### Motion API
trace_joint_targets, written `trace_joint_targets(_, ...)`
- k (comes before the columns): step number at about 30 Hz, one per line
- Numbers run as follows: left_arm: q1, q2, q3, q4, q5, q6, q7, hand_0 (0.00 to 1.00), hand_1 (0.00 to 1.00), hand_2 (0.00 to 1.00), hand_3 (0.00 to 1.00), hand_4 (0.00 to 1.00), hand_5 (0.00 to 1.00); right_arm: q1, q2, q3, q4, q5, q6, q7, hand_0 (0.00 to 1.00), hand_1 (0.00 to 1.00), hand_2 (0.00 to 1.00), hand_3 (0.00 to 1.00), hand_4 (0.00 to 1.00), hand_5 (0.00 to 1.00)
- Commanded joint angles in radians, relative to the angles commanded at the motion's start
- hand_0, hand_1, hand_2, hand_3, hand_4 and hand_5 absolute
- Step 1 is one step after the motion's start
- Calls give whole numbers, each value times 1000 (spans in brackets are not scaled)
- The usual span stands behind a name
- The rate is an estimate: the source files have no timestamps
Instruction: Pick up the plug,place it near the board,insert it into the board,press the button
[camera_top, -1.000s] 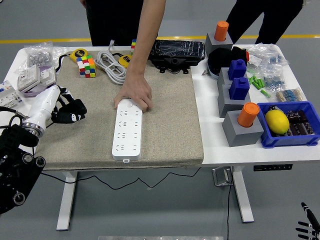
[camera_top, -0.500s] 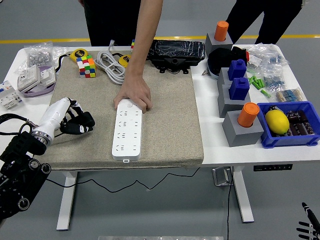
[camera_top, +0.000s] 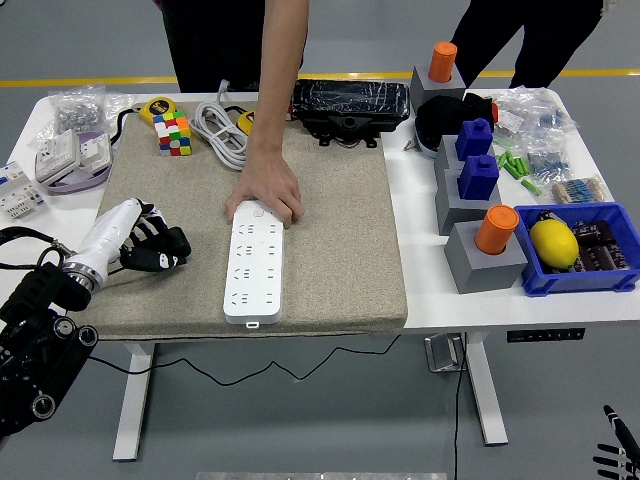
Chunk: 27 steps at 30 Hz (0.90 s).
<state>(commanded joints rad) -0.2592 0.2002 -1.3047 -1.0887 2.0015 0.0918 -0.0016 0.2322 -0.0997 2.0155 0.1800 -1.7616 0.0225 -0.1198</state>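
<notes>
- One white power strip (camera_top: 254, 264) lies lengthwise on the grey mat (camera_top: 340, 250); the left hand (camera_top: 152, 245) rests well to its left, black fingers (camera_top: 172, 240) curled, though I cannot tell if they hold anything.
- A person's hand (camera_top: 266, 192) presses the strip's far end.
- Coiled white cable (camera_top: 222, 132) and colour cube (camera_top: 172, 133) at the mat's far edge.
- Since half a second ago, the left hand moved down and slightly nearer the strip.
- Right hand's fingertips only, bottom right corner.
</notes>
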Motion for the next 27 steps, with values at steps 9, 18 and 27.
trace_joint_targets(9,-1,3,-11,-22,1,11,-2,610,769,764,667,984,225,0,-1,-2,0,2,0,-1,855,749,703,760,998,998)
trace_joint_targets(18,2,0,-67,-127,-8,16,-9,850,943,929,863,998,371,6,0,-5,0,5,-1,-1,854,750,704,761,998,998)
trace_joint_targets(27,73,-55,-111,-244,-206,32,-81,956,998,991,929,998,629,-11,7,8,0,-8,-1,-2,855,750,704,761,998,998)
